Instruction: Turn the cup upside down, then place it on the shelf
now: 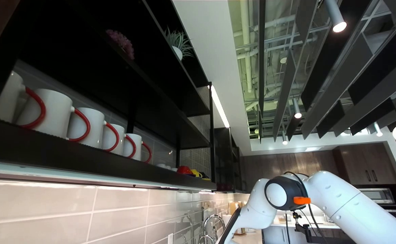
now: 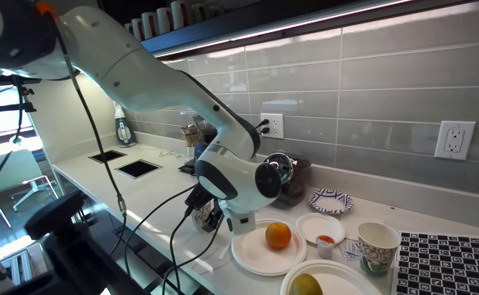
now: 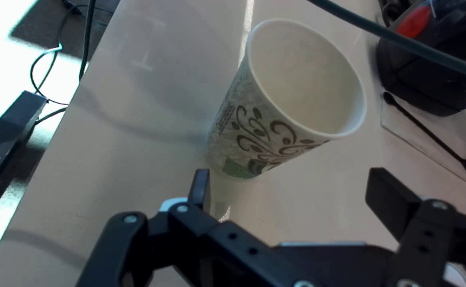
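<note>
A paper cup (image 3: 253, 139) with brown swirls and a green patch stands upright, mouth up, on the white counter. In an exterior view the cup (image 2: 199, 218) is partly hidden by the wrist. My gripper (image 3: 289, 187) is open and empty. The cup is beyond the fingertips, its base nearest the left finger in the wrist view. In an exterior view the gripper (image 2: 213, 219) is mostly hidden behind the wrist. The dark shelf (image 1: 82, 152) hangs high on the wall; its underside edge also shows in an exterior view (image 2: 206, 32). No plain dull-green cup is in view.
White mugs (image 1: 54, 110) with red handles line the shelf. A plate (image 2: 247, 256) with an orange (image 2: 278, 235), a second paper cup (image 2: 377, 248) and a checkered board (image 2: 448, 262) are on the counter. A dark appliance (image 3: 428, 71) and a cable (image 3: 416, 48) are near the cup.
</note>
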{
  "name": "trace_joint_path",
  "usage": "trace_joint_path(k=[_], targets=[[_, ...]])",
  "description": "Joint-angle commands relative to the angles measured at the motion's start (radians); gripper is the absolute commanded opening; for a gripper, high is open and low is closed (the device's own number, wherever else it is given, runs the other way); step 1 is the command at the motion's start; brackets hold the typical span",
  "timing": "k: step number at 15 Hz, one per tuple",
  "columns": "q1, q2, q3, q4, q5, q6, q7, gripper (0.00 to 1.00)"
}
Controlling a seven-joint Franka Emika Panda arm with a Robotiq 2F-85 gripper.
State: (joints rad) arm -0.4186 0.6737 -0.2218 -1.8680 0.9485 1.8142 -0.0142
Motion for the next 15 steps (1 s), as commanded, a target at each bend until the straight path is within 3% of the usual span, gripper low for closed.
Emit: trace_joint_path(k=[1, 15], targets=[[-0.017, 0.135, 0.021, 0.155, 0.03, -0.071, 0.065, 1.0], [-0.027, 0.386, 0.04, 0.478, -0.016, -0.337, 0.242, 1.0]])
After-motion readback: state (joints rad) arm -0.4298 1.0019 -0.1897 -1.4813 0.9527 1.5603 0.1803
